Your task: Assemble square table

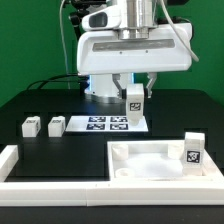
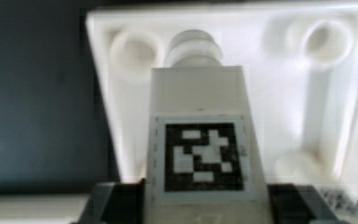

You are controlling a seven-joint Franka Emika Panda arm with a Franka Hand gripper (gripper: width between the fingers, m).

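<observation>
My gripper is shut on a white tagged leg block and holds it upright in the air above the marker board's right end. In the wrist view the leg fills the middle between the dark fingers, its tag facing the camera. Below it lies the white square tabletop with round sockets. In the exterior view the tabletop lies at the front right. A second leg stands upright at its right edge. Two more legs sit at the left.
The marker board lies flat in front of the robot base. A long white border rail runs along the front and left of the black table. The robot's white base stands behind the marker board.
</observation>
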